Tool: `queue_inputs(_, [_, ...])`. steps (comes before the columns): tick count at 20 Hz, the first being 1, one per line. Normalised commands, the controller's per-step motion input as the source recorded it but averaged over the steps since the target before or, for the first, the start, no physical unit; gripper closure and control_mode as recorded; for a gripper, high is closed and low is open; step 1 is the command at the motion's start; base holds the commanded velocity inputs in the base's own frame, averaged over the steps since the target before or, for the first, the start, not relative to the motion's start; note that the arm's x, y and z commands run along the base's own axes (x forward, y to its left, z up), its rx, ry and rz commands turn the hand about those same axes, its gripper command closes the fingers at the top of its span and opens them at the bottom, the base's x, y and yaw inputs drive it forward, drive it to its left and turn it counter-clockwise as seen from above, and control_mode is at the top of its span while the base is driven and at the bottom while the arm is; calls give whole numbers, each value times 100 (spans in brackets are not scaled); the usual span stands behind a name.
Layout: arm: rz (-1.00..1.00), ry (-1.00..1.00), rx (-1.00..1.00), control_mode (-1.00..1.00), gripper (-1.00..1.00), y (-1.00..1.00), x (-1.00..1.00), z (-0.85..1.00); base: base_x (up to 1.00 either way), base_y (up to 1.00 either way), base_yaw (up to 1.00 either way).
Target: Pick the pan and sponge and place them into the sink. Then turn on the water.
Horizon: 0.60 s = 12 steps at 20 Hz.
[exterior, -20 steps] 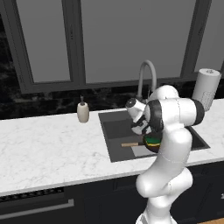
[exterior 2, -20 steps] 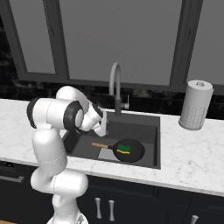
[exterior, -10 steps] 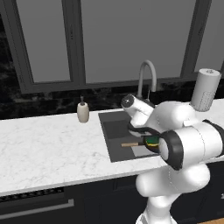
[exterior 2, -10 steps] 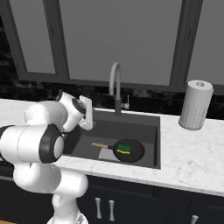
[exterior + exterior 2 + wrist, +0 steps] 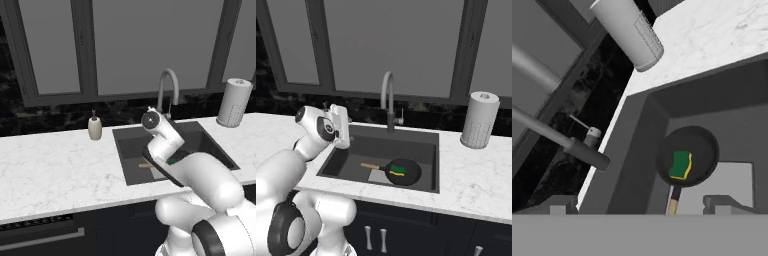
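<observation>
claw (image 5: 639, 202): two dark tips at the bottom of the hand view, set wide apart with nothing between them; released. in the right base view the hand sits at centre left, over the sink's left edge.
pan (image 5: 402, 171): lies flat on the sink floor, lower centre of the right base view, wooden handle pointing to the frame's left. judged stiff and the heavier item; already placed, no further hold needed.
sponge (image 5: 397, 169): green and yellow block resting inside the pan, touching its base. judged light and soft; also placed.
sink (image 5: 426, 144): dark recessed basin in the centre of the right base view, with a lighter square patch under the pan handle. holds both items.
bench (image 5: 476, 172): white marbled top surrounding the sink on all sides seen.
faucet (image 5: 388, 100): tall curved gooseneck at the sink's rear rim, upper centre of the right base view. no stream is visible from its spout; water judged still off.
faucet lever (image 5: 579, 123): thin rod beside the faucet body, left of centre in the hand view. judged rigid, small and possibly slippery; best pushed or taken near its free end, where leverage is greatest.
soap dispenser (image 5: 94, 127): beige bottle on the bench, left of the sink in the left base view, well apart from the claw.
paper towel roll (image 5: 480, 120): upright at the right of the right base view, rear of the bench.
stage, judged: placing done; turning on the water remains.
</observation>
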Motion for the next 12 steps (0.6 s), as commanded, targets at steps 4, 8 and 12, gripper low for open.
queue_inputs(4, [19,0,9,-100,-100,0,-68,83,0,0,0])
queue_inputs(8, [23,-2,18,-100,-100,-17,-75,72,0,0,0])
queue_inputs(12, [28,-13,25,-100,-100,-38,-87,65,0,0,0])
